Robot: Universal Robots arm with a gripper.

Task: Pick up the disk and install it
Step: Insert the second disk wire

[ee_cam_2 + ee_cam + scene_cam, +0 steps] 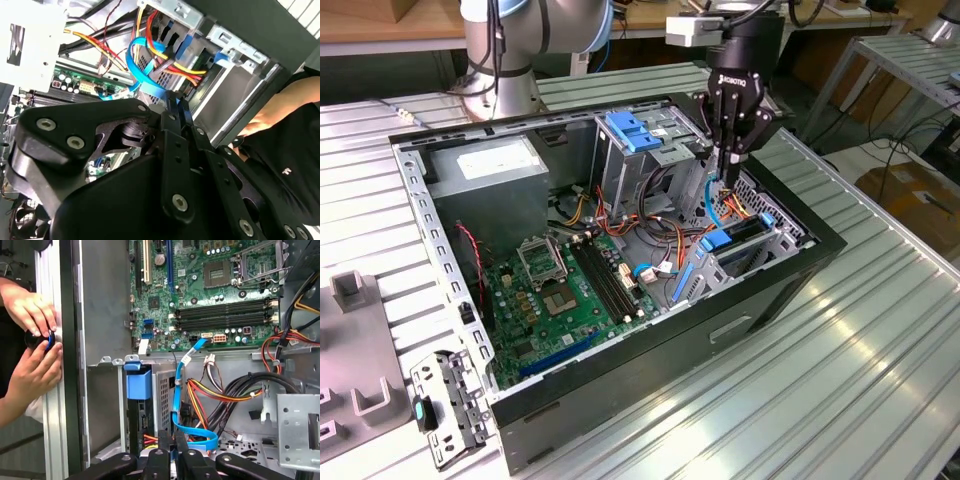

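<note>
Pincer [728, 180], black, on the arm's end: lowered into the open computer case [800, 272], between the upper drive cage [665, 165] and the lower cage at the case's front corner. Its fingers [164, 447] are drawn nearly together, with a thin gap in both wrist views. The tips sit at the end of the blue cable [178, 385]; whether they nip it cannot be told. There is white lettering on the pincer's body.

Disk [742, 232]: on edge inside the lower cage. In the first wrist view it is a dark slot [137, 417] under a blue plastic tab [138, 382]. It sits just beside the pincer tips.

Edges and room:
- Sheet-metal cage walls stand close on both sides of the pincer.
- Red, yellow and black wire bundles [215, 390] crowd the gap.
- Motherboard [560, 290]: flat and open, well apart from the pincer.
- Power-supply box [485, 175]: grey with a white sticker, in the far corner at the exterior view's left.
- Blue bracket [635, 130]: on top of the upper cage.
- Counter [840, 380]: ribbed aluminium, bare on the exterior view's right.
- Loose metal bracket [445, 400]: beside the case at the exterior view's left.

Person: two hands [32, 340] at the case's outer edge, holding a small dark round thing with a blue part.
</note>
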